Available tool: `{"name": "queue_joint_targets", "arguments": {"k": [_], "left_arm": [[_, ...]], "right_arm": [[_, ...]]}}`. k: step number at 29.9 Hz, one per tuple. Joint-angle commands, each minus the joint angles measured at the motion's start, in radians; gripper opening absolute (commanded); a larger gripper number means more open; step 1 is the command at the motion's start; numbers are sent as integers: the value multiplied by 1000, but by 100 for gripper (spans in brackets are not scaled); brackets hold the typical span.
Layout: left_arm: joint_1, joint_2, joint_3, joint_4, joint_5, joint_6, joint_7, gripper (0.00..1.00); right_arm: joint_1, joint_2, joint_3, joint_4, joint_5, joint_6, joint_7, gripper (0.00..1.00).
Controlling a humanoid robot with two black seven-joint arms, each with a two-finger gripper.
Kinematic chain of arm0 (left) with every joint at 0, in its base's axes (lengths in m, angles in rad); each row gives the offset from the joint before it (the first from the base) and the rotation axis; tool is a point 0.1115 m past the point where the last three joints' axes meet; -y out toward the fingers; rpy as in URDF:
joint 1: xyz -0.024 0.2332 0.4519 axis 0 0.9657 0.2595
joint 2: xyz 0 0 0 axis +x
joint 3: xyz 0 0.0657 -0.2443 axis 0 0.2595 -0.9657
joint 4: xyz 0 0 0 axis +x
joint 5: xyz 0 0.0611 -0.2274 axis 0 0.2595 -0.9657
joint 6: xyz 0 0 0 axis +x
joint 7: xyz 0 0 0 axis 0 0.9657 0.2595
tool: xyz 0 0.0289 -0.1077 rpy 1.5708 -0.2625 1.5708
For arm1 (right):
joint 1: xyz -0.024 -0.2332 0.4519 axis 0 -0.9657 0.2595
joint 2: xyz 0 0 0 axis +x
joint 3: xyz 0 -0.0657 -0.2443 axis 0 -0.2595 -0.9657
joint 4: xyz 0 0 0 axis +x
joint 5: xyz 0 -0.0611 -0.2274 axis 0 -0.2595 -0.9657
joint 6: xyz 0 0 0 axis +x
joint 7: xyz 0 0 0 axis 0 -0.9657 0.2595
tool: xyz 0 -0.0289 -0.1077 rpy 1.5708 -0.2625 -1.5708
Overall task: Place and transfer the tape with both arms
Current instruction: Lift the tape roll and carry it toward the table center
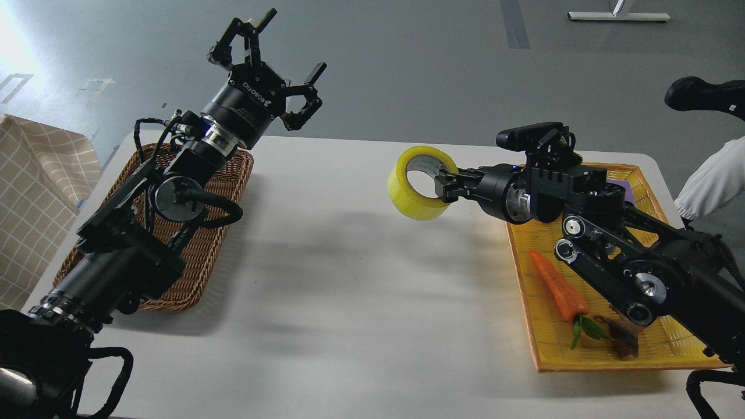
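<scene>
Tape roll [420, 183]: translucent yellow, grey-white core, held in the air above the bench, left of the yellow tray and clear of the surface; its open ring faces the viewer and slightly right.
Right gripper [442, 185]: reaches leftward from the right arm; jaws closed on the tape, one finger inside the core and the rest outside the right wall of the roll.
Left gripper [265, 58]: raised over the far left of the bench, pointing up and away; jaws spread wide, holding nothing, well apart from the tape.
Bench [337, 279]: white top, bare across its middle between the two containers; soft arm shadows fall on it.
Wicker basket [227, 192]: brown, at the left edge of the bench; the left arm [174, 192] crosses over it and covers most of its inside, so any contents cannot be made out.
Yellow tray [544, 343]: flat woven tray at the right; the right arm [617, 262] lies across its far and right parts.
Carrot [559, 288]: orange, with green leaves at the near end, lying in the tray just beside the arm.
Dark brown object [623, 340]: near the carrot leaves, partly under the arm; its kind is unclear.
Purple patch [631, 192]: at the tray's far right corner, mostly hidden.
Checked cloth [35, 192]: beige, at the left edge, cut off by the frame.
Person [707, 174]: white sleeve and dark shoe at the right edge, cut off.
Floor [407, 58]: grey, beyond the bench.
</scene>
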Motion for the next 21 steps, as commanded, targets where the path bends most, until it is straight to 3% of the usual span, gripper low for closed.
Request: {"name": "queue_joint_targets", "arguments": {"k": [1, 21], "left_arm": [[-1, -1, -1, -1, 0, 0, 0, 98], [-1, -7, 0, -1, 1, 0, 0, 98]], "right_arm": [[6, 43, -25, -33, 0, 0, 0, 0], [17, 181, -106, -176, -2, 0, 2, 0]]}}
